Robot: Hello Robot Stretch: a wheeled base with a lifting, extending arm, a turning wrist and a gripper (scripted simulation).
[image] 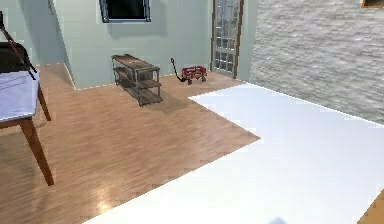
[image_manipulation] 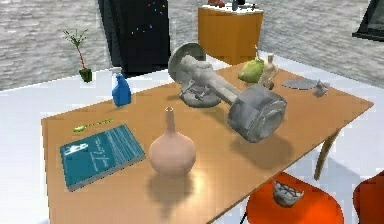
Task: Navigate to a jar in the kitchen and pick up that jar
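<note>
A wooden table (image_manipulation: 310, 125) spans the arm side view. On it stand a pink long-necked vase (image_manipulation: 172, 150), a large grey dumbbell (image_manipulation: 226, 90) and a small blue bottle (image_manipulation: 121, 91). A yellow-green rounded object (image_manipulation: 252, 70) sits at the far side, too small to name. A teal book (image_manipulation: 100, 155) and a thin green item (image_manipulation: 90, 125) lie near the table's left end.
Orange chairs (image_manipulation: 295, 203) stand at the table's near edge. An orange cabinet (image_manipulation: 230, 35), a dark tall unit (image_manipulation: 135, 35) and a potted plant (image_manipulation: 80, 55) lie beyond. In the forward view are a metal rack (image: 137, 78), a red wagon (image: 192, 72), a glass door (image: 226, 35) and a table (image: 15, 100) at the left.
</note>
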